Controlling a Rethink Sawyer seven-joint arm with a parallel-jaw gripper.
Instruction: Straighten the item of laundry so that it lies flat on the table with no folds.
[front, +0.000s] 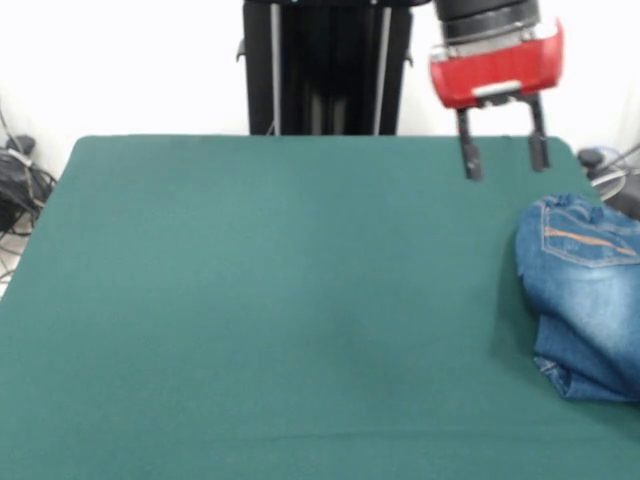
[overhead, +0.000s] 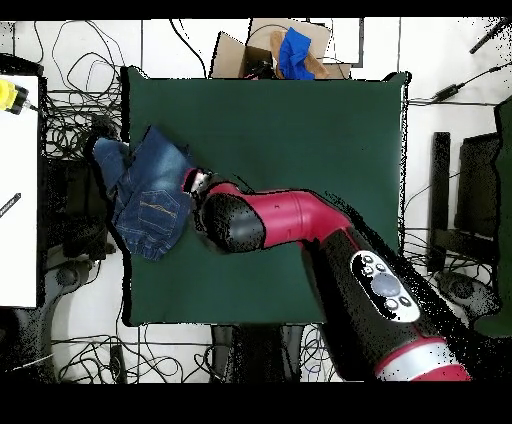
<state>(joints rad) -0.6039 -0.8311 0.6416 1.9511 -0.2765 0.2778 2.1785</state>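
Observation:
The jeans (front: 585, 295) are a small blue denim pair with orange pocket stitching. They lie bunched and folded at the right edge of the dark green table (front: 270, 300) in the front view, partly cut off. In the overhead view the jeans (overhead: 148, 195) lie crumpled at the table's left edge (overhead: 290, 110), partly hanging over it. My gripper (front: 503, 157) hangs open and empty above the table, up and to the left of the jeans, not touching them. In the overhead view the gripper (overhead: 196, 183) sits right beside the jeans' edge.
A cardboard box with a blue cloth (overhead: 290, 50) stands beyond the table's far edge in the overhead view. Cables (front: 20, 185) lie on the floor around the table. A white table (overhead: 18, 190) stands to the left in the overhead view.

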